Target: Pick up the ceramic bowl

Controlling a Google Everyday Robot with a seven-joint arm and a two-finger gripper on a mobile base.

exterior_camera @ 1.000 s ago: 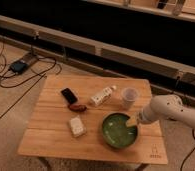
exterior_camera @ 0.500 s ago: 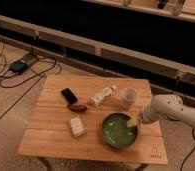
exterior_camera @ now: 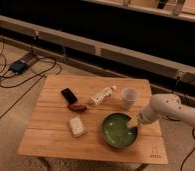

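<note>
The ceramic bowl [exterior_camera: 119,130] is large, round and glossy green, and sits on the wooden table [exterior_camera: 56,117] near its front right. My gripper [exterior_camera: 134,121] comes in from the right on a white arm [exterior_camera: 167,109] and is at the bowl's right rim. Its tip is pale against the green rim.
On the table are a small translucent cup [exterior_camera: 129,96] behind the bowl, a white bottle lying down [exterior_camera: 102,96], a black phone [exterior_camera: 68,95], a dark reddish object [exterior_camera: 77,107] and a pale packet [exterior_camera: 77,126]. Cables and a power box [exterior_camera: 18,65] lie on the floor at left.
The gripper has crept slightly left and down toward the bowl's right rim. The bowl and other objects have not moved.
</note>
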